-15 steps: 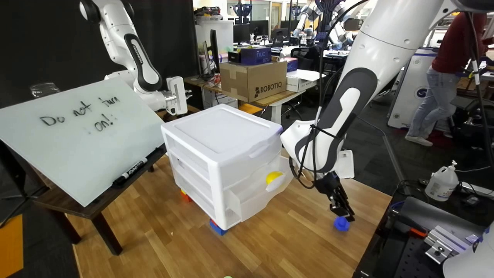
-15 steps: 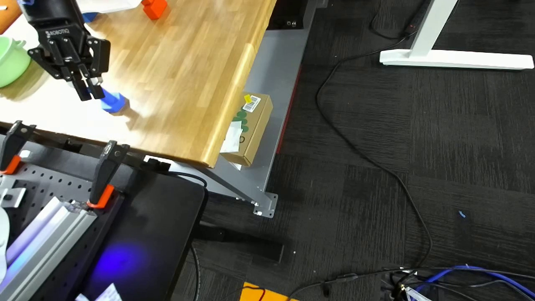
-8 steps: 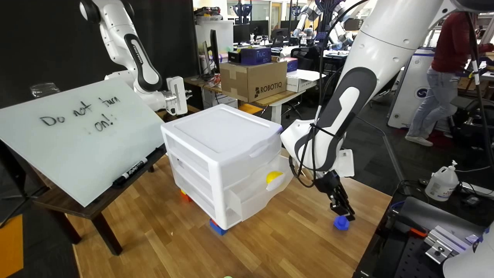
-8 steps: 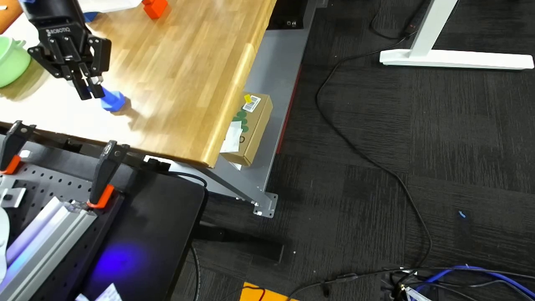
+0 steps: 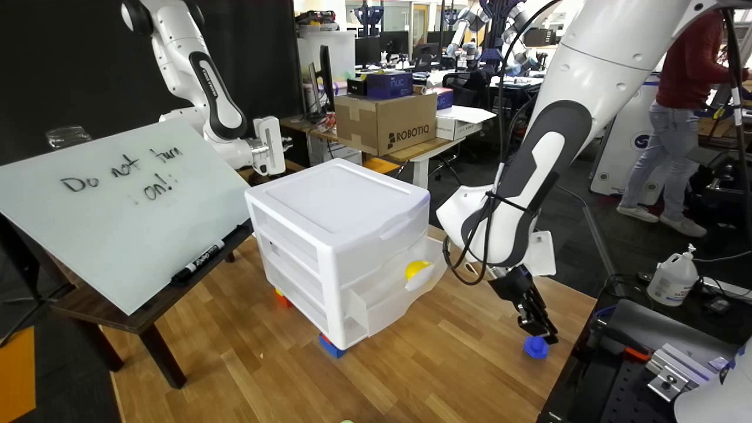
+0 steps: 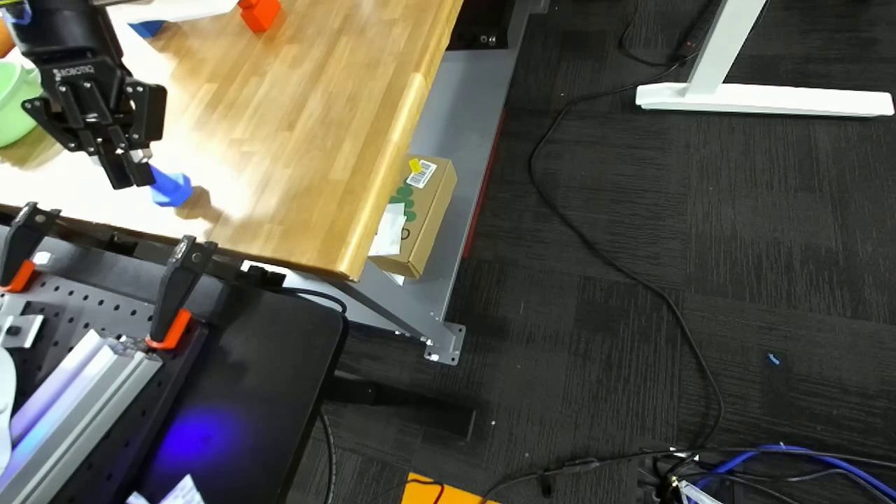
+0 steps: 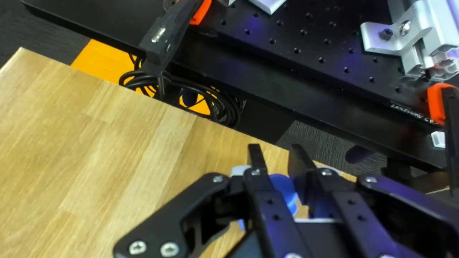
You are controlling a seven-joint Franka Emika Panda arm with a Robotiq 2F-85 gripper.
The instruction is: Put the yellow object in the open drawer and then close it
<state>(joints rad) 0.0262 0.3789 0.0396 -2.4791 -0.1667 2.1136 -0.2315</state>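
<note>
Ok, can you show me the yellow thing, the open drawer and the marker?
Yellow thing (image 5: 416, 269): in an exterior view, on its rounded top.
Open drawer (image 5: 389, 308): in an exterior view, on its front wall.
Marker (image 5: 198, 261): in an exterior view, on its barrel.

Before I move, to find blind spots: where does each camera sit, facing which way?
An exterior view: high near table, looking steeply down; end effector shows.
An exterior view: raised, facing across table toward open drawer; arm and end effector show.
Wrist view: on wrist, looking past fingers toward pegboard.
Both exterior views share blue object, table and end effector.
</note>
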